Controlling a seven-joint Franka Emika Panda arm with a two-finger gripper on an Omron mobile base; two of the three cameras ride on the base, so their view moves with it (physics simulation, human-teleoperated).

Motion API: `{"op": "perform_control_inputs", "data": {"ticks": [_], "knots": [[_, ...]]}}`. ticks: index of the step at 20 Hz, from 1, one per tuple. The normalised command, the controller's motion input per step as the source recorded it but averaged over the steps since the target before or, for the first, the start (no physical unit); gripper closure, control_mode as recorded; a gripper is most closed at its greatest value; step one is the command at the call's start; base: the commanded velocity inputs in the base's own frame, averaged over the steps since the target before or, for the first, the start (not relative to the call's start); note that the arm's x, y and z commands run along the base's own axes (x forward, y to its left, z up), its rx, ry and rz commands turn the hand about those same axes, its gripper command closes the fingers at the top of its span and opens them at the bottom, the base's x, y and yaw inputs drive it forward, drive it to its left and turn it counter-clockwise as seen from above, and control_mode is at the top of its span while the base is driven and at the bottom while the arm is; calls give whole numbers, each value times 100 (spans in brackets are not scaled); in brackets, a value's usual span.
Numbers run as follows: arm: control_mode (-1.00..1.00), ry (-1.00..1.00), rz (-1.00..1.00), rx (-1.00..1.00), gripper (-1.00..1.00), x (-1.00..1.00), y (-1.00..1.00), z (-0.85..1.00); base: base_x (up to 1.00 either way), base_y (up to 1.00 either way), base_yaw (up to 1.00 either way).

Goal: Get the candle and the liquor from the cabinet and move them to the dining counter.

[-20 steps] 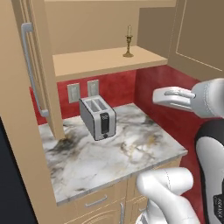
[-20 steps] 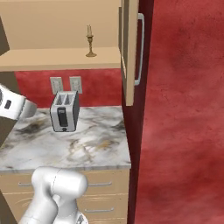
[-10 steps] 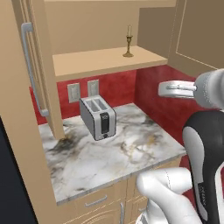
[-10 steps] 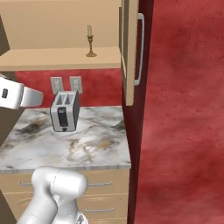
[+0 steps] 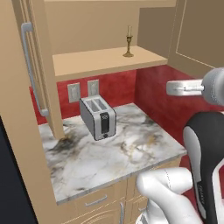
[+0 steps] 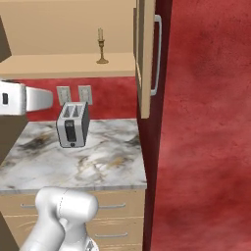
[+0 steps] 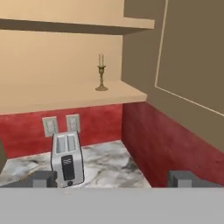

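The gripper (image 7: 112, 179) has its fingers spread wide and empty, aimed level at the open cabinet (image 7: 70, 94), likely readying to reach the candle (image 7: 101, 73). The candle stands upright near the right end of the cabinet's lower shelf, well above the toaster (image 7: 66, 161) on the small marble worktop (image 5: 113, 153) below the cabinet. The liquor's place cannot be told. Compared with a second ago, the arm has drawn back and turned toward the cabinet; the candle is unmoved.
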Motion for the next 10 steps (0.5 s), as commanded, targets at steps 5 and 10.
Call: {"op": "perform_control_inputs", "data": {"ticks": [5,10], "knots": [[-100,-28,0,-8,-100,17,-1,0,0,0,0],[-100,-14,0,-3,-100,34,0,8,0,0,0]]}}
